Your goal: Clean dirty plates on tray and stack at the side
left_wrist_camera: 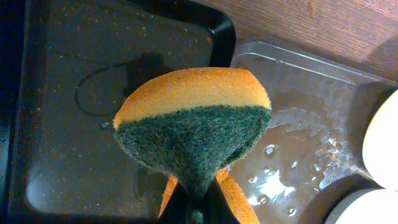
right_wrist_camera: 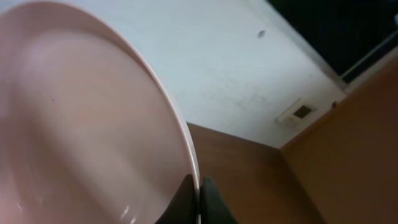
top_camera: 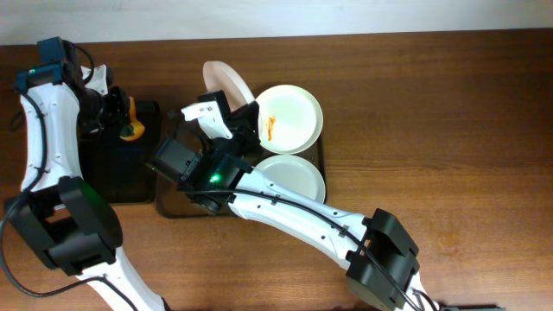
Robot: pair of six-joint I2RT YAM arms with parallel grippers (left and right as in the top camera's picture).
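Presently found one plate raised on edge, sponge clamped alongside.
Noted right arm (top_camera: 285, 216) lying across the tray (top_camera: 169, 207), hiding much of its surface. Recorded two dirty plates on its right side: nearer plate (top_camera: 298, 177) showing no mark, smeared plate (top_camera: 289, 119) beyond it bearing an orange streak. Found right gripper (right_wrist_camera: 199, 202) pinched on the rim of a third plate (right_wrist_camera: 81, 124), tilted steeply near the tray's far edge. Observed left gripper (left_wrist_camera: 196, 200) clenched on an orange-and-green sponge (left_wrist_camera: 193, 124) above the narrow black tray (left_wrist_camera: 62, 124), just beside.

No readable text or markings anywhere.
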